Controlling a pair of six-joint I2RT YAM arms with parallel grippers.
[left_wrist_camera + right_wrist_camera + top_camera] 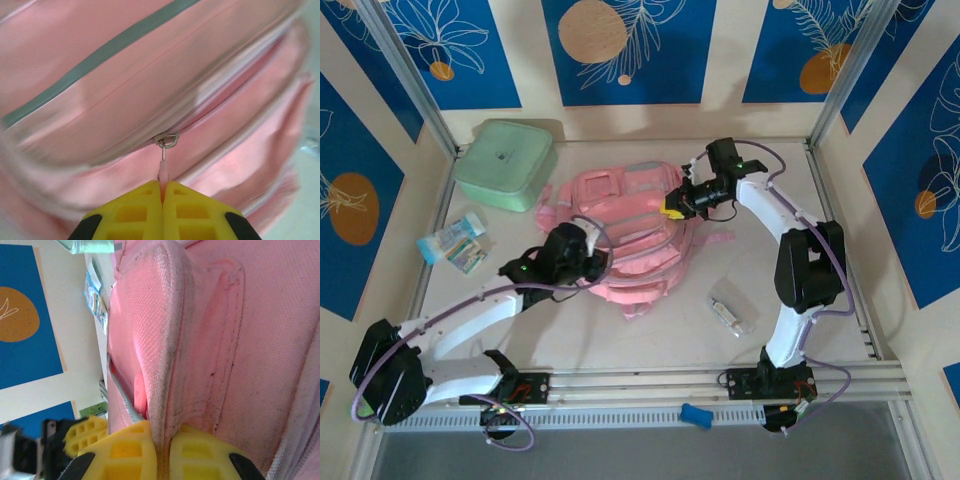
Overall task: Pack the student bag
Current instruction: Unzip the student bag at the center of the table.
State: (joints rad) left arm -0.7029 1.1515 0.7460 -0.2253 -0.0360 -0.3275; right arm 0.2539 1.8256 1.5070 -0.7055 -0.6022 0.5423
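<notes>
The pink student bag (620,225) lies flat in the middle of the table. My left gripper (594,262) is at its near side, shut on the pink zipper pull (163,169), which hangs from a metal slider (166,140); its fingertips (163,189) are pressed together around the pull. A grey reflective strip (100,55) runs above the zipper. My right gripper (672,207) is at the bag's far right side, its jaws (162,435) shut on a raised fold of the bag's pink fabric (170,340).
A mint-green lidded box (505,163) stands at the back left. Light blue packets (455,243) lie at the left edge. A small clear item (732,314) rests right of the bag. A blue piece (697,415) sits on the front rail.
</notes>
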